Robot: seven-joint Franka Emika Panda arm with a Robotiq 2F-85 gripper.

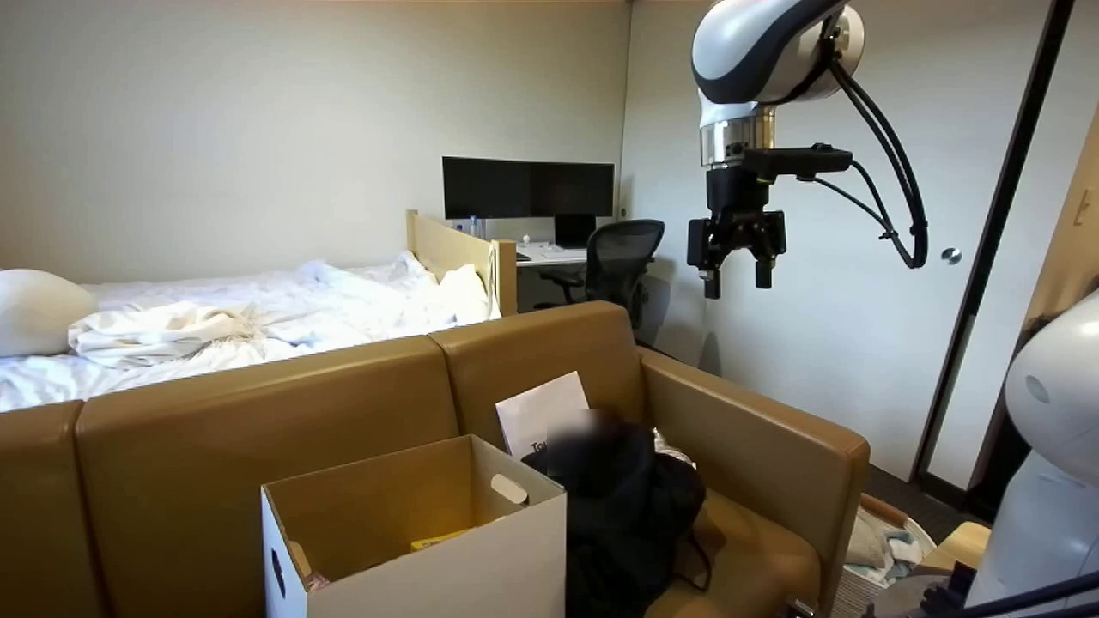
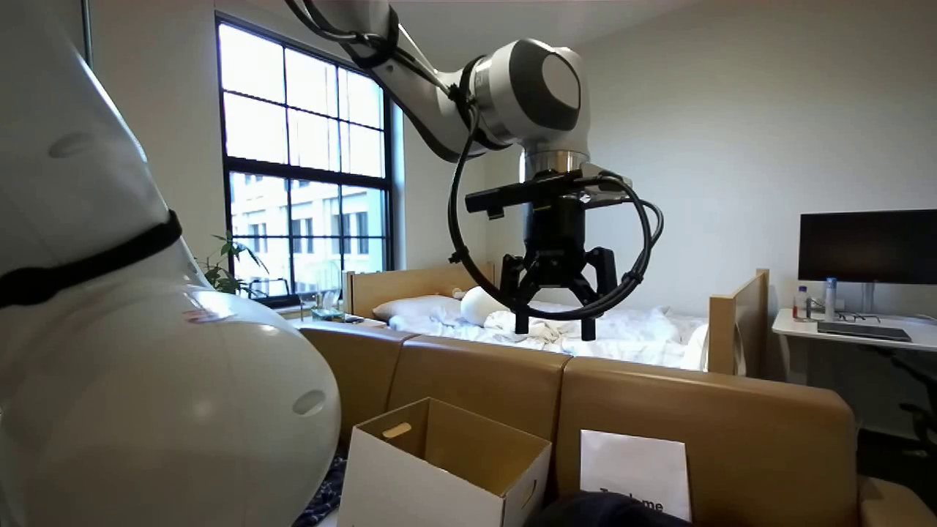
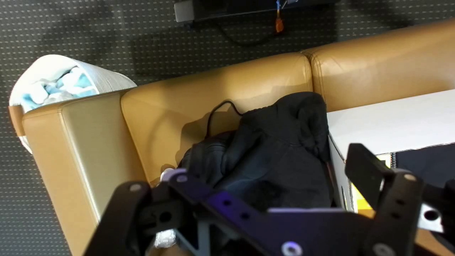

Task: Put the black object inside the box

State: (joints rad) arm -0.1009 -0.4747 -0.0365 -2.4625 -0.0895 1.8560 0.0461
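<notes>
Lower the spread, empty pincer (image 2: 555, 327) over a raised fold of the black cloth (image 3: 280, 153) beside the box (image 1: 446, 566), then pinch deep before lifting.

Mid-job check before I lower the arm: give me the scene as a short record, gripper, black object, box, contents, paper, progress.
gripper: open, nothing held, above the couch
black object: crumpled fabric, on the couch beside the box
box: upright, open-topped, on the couch
contents: yellow item, dark item; rest unclear
paper: propped against the backrest, print partly hidden
progress: black object not yet inside the box
</notes>
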